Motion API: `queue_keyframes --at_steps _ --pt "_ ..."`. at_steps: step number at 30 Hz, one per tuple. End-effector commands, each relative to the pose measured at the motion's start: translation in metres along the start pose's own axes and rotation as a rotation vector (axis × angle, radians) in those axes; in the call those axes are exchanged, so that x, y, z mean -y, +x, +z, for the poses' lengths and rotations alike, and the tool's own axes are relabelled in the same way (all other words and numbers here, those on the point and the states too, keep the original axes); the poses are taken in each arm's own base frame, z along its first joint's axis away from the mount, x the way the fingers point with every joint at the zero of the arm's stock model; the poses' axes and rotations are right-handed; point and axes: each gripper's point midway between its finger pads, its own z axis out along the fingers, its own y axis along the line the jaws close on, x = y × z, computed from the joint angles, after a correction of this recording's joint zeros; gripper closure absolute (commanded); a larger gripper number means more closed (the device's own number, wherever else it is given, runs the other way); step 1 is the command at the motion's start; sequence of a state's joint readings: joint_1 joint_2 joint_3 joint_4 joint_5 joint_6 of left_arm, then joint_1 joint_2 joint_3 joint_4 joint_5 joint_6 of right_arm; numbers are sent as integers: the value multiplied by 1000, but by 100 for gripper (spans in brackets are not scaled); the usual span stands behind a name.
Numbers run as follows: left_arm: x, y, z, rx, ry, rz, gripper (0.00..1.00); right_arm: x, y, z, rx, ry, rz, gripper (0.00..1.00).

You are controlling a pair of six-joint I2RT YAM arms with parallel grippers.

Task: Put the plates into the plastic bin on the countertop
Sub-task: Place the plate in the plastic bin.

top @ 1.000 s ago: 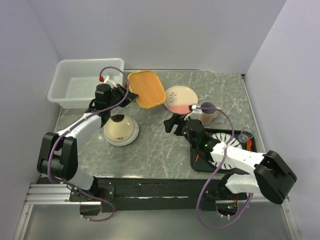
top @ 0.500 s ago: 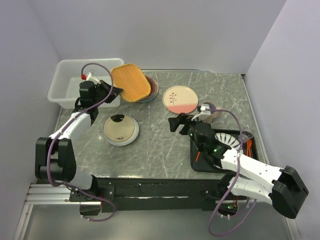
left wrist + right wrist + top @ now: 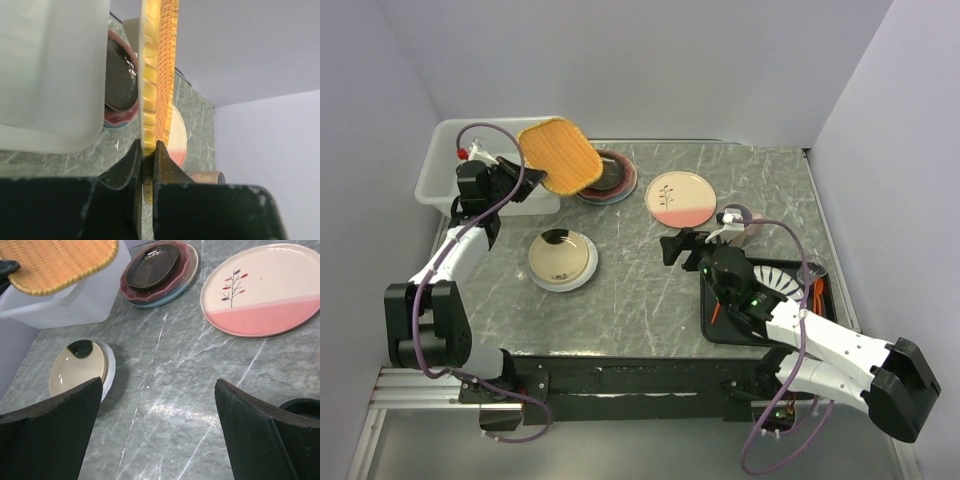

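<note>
- nearest us, the right pincer (image 3: 672, 250) hangs high over the surface (image 3: 640, 300) with its jaws spread wide and nothing between them. it is just beside the black tray (image 3: 712, 330) carrying the striped plate (image 3: 775, 285), which is no part of the job.
- a little further, on the left, the tan-gold plate (image 3: 560, 256) sits on a white plate (image 3: 558, 288). both lie on the surface, not yet in the bin.
- beyond the right pincer, the pink plate (image 3: 682, 198) lies flat on the surface, also waiting.
- further back, the dark brown plate (image 3: 608, 172) with its pink rim rests near the bin's right end, seemingly on top of another plate.
- the left pincer (image 3: 525, 180) is clamped narrow on the edge of the orange plate (image 3: 558, 155). the plate is lifted and tilted over the right end of the plastic bin (image 3: 490, 121), which stands at the far left corner.
- we see no plate in the part of the bin that shows. we judge the task barely begun: the first plate is about to go in, and at least four more remain on the surface.
</note>
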State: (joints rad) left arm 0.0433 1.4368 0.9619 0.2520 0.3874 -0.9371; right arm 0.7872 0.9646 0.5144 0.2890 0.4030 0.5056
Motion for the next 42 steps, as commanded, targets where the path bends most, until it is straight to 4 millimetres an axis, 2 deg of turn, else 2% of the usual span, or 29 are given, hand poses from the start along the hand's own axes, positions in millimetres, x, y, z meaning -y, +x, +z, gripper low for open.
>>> queue_keyframes --at_steps 1,9,20,29,36,42 --pt "56 -46 -20 143 194 54 99 3 -7 -5 32 10 -20 0" --pt "53 -60 -28 179 198 40 99 4 -4 -5 24 8 -25 0" --pt "35 -77 -33 238 169 -5 99 8 0 -6 15 19 -30 0" --pt "10 -99 -41 322 97 -36 99 10 -1 -6 18 27 -32 0" --pt "-2 -108 -41 339 64 -67 99 10 3 -4 10 29 -33 0" --pt "-23 -115 -39 364 0 -81 99 14 4 -4 12 42 -41 0"
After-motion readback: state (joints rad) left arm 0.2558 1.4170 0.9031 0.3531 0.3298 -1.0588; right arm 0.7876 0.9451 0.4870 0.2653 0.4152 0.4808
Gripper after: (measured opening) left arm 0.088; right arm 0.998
